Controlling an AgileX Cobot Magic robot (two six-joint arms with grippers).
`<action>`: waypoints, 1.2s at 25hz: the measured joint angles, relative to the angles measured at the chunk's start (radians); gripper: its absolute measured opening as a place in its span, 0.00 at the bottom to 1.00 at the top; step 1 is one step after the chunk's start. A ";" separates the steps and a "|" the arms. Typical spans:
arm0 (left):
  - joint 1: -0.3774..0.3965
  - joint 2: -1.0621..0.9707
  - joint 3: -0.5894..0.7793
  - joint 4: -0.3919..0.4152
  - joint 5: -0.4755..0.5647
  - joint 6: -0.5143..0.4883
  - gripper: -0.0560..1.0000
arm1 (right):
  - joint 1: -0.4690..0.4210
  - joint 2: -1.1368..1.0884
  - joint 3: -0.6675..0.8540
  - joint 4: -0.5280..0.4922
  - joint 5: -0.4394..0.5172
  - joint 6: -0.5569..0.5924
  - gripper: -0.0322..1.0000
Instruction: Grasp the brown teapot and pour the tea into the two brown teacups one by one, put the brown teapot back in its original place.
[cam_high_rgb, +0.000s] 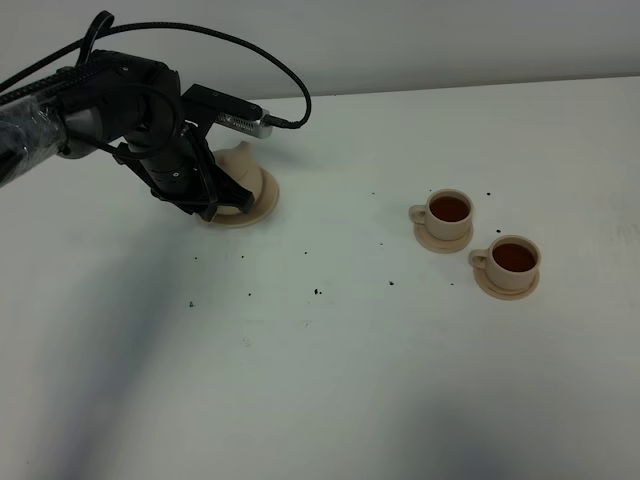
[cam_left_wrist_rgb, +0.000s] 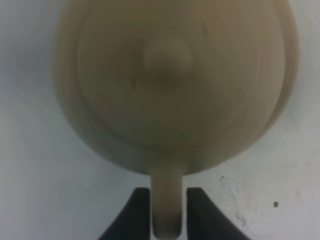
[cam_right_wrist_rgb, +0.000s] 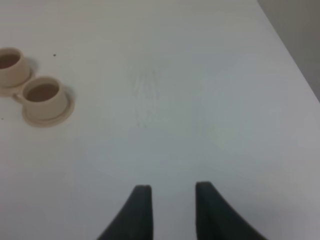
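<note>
A white table (cam_high_rgb: 330, 380) is seen, with small dark specks (cam_high_rgb: 317, 292) scattered over its middle; a pale wall (cam_high_rgb: 420, 40) is seen behind.

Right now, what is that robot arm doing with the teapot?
The left gripper is at the teapot, with the pot's handle between its fingers. The teapot sits on its big saucer on the white table. Both teacups already have brown tea in them. The right gripper hangs open over bare table, holding nothing.
</note>
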 joint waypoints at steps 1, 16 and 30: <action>0.000 -0.001 0.000 0.000 0.008 0.000 0.38 | 0.000 0.000 0.000 0.000 0.000 0.000 0.27; 0.000 -0.212 0.099 -0.012 0.415 -0.029 0.44 | 0.000 0.000 0.000 0.000 0.000 0.000 0.27; 0.000 -0.905 0.929 -0.026 0.306 -0.126 0.33 | 0.000 0.000 0.000 0.000 0.000 0.000 0.27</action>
